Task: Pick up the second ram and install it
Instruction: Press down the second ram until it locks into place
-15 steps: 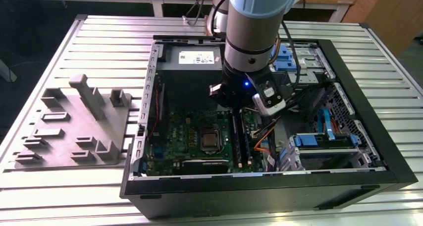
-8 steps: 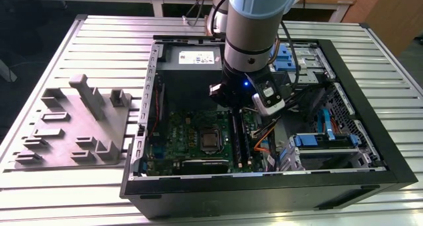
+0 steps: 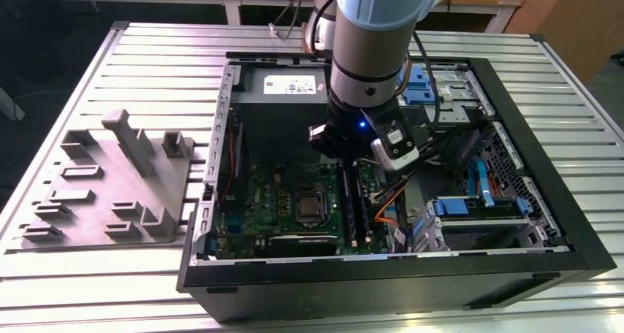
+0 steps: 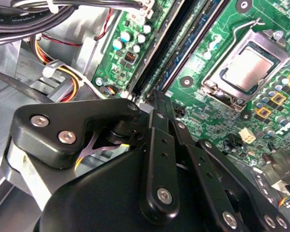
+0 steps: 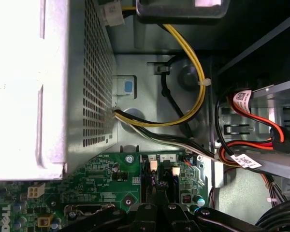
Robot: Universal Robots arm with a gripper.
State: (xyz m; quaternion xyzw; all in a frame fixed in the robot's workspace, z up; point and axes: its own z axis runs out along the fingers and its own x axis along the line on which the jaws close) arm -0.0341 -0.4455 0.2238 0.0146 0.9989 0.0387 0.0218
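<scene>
Gripper [image 4: 157,104] hovers above the green motherboard's [image 4: 208,53] black slots [image 4: 183,36], at three o'clock of the processor socket [image 3: 310,204]; jaws closed together, gripping nothing visible.

The exterior view is taken from high above and well back, and the whole open computer case [image 3: 390,165] on the slatted table [image 3: 146,63] is seen. Both wrist views are taken very near, from inside the case. In both wrist views the green motherboard [image 4: 203,53] [image 5: 111,188] is shared, and the black gripper [image 4: 157,104] [image 5: 157,208] is seen at the edge.
</scene>
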